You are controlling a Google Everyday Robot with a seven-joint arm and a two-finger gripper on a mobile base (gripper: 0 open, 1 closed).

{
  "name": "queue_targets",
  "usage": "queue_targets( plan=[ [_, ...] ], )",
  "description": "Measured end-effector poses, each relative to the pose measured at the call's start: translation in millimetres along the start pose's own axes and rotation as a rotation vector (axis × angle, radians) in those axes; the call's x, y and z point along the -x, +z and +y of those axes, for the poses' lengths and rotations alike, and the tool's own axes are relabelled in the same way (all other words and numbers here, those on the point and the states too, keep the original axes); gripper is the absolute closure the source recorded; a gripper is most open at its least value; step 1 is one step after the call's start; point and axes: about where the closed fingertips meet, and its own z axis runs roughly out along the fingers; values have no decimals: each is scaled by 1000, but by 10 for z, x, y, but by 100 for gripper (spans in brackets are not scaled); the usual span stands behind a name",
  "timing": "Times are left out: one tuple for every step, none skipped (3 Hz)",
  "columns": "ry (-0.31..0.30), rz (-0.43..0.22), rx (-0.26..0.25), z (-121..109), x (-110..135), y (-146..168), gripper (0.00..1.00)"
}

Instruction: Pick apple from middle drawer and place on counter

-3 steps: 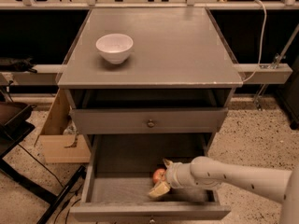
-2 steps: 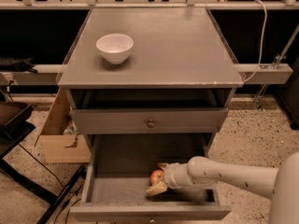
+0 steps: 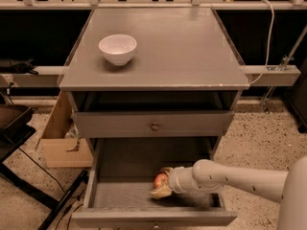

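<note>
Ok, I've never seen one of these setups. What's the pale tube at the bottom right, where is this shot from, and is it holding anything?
The pale tube is the robot's single arm, which ends in a gripper. There is only one camera view. It looks down at the front of a grey cabinet, and where it is mounted is not known. A white bowl stands on the counter. Below, the upper drawer is shut and the middle drawer is pulled out. The gripper is down inside it, right at the apple on the drawer floor. Whether it grips the apple cannot be told.
</note>
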Motion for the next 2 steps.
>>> queue_targets(
  plan=[
    [-64, 14, 25, 148, 452, -342, 100],
    [-57, 114, 106, 526, 728, -688, 100]
  ],
)
